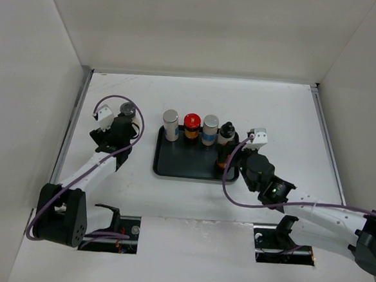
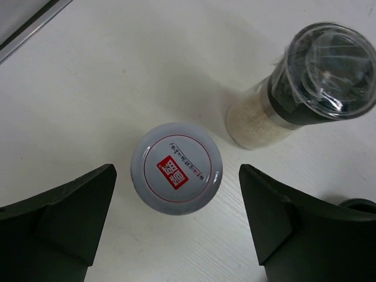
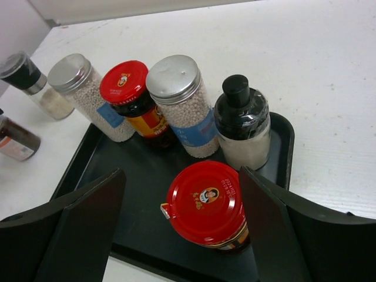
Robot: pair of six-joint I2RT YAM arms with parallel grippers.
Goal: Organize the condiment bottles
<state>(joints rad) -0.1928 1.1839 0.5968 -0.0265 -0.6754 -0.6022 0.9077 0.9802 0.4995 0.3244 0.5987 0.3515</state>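
On the white table (image 1: 277, 115) a flat black tray (image 1: 176, 166) sits in the middle, and four bottles stand in a row along its far edge: from left to right, a silver-capped bottle (image 3: 69, 73) of pale beads, a red-capped bottle (image 3: 123, 82) with dark contents, a second silver-capped bottle (image 3: 173, 79) of pale beads, and a black-capped bottle (image 3: 241, 111) with a pale filling. They stand close together, upright. Nearer, by the tray's right end, a fifth bottle with a red lid (image 3: 205, 202) stands on the tray between the fingers of the right gripper (image 3: 182, 172). The jaws are spread wide; there is a clear gap on the left side, while the right finger is very close to the lid, and I cannot tell if it touches. Left of the tray, well apart from it, the left gripper (image 2: 176, 176) hangs over a white-capped bottle (image 2: 176, 166) with a red mark on top. Its jaws are wide apart too, with bare table showing on both sides of the cap, so it grips nothing. Just beyond that bottle stands another with a dark, clear-wrapped cap (image 2: 320, 76) and a pale grainy filling, upright on the table.
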